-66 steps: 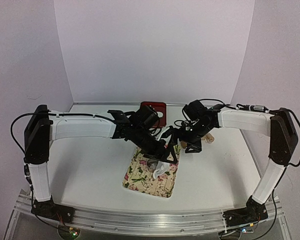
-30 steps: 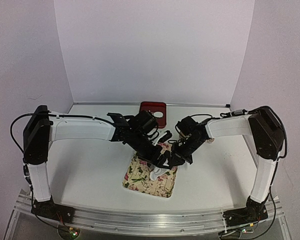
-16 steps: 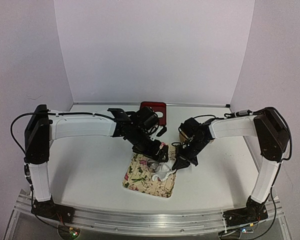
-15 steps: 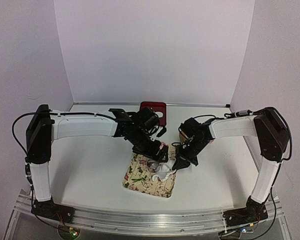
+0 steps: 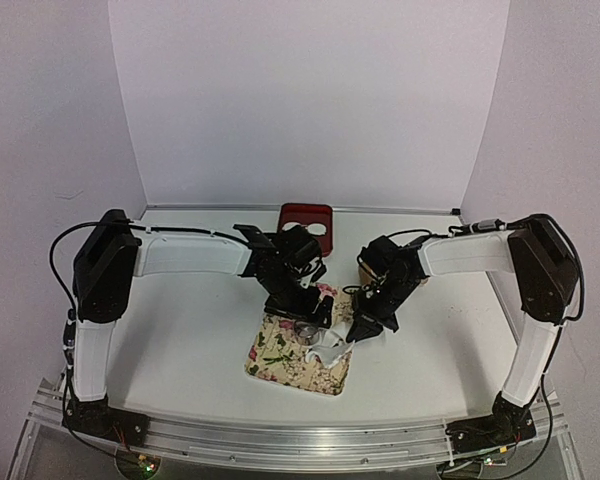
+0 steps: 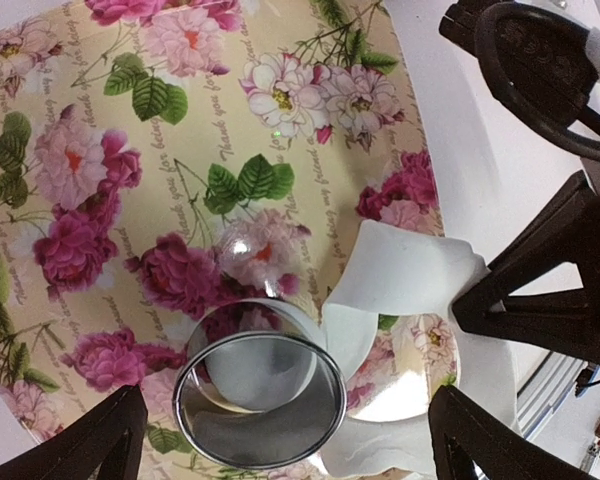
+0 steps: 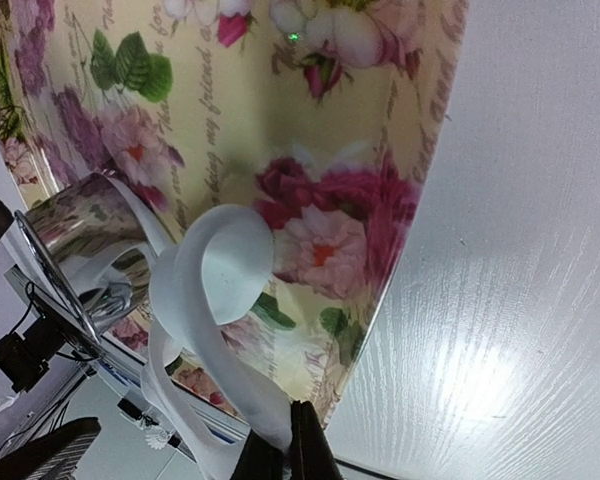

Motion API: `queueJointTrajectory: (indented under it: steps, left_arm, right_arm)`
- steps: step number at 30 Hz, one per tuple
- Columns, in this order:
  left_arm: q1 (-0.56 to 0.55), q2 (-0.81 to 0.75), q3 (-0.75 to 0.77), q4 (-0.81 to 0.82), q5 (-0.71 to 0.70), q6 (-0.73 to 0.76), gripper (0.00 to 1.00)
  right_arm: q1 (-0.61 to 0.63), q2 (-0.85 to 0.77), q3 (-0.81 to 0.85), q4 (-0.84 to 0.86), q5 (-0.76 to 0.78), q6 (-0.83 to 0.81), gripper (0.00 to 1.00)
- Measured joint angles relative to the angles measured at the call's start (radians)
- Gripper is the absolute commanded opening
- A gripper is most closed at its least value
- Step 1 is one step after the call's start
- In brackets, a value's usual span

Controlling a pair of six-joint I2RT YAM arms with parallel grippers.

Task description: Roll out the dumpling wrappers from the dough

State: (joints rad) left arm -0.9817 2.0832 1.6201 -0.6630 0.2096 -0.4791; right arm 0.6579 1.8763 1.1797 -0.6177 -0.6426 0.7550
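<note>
Lilac walls (image 5: 310,100), white desk (image 7: 500,300), and we're right in the thick of it! The right claw (image 7: 285,455) is pinched tight on the ragged edge of the dough (image 6: 405,285), with that edge lifted off the floral mat (image 6: 130,150). From the pinch the sheet runs as a curling strip towards the metal ring (image 6: 260,372) and leans on its side, so the long axis points from right claw to ring. The left claw (image 6: 285,394) is spread wide and holds nothing, a finger either side of the ring; contact, I can't tell. The dough sits at the mat's right edge, so the right arm is clearly nearer. My read: draw it away from the ring gently, or that strip tears. At the back, a red tray (image 5: 298,215) holds what looks like two white discs (image 5: 320,228).
</note>
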Motion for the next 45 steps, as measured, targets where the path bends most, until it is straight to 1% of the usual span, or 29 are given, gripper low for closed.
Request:
queueJointTrajectory:
  steps: [7, 27, 45]
  left_arm:
    - [0.000, 0.038, 0.016, 0.000, 0.013, -0.014, 0.99]
    - [-0.001, 0.039, 0.005, 0.045, 0.103, -0.027, 1.00]
    - [-0.008, 0.039, 0.001, 0.050, 0.103, -0.022, 0.99]
  right_arm:
    - [0.000, 0.000, 0.033, -0.021, 0.001, -0.031, 0.00]
    - [0.000, 0.036, 0.071, -0.056, 0.000, -0.078, 0.00]
    - [0.000, 0.039, 0.073, -0.061, -0.001, -0.079, 0.00]
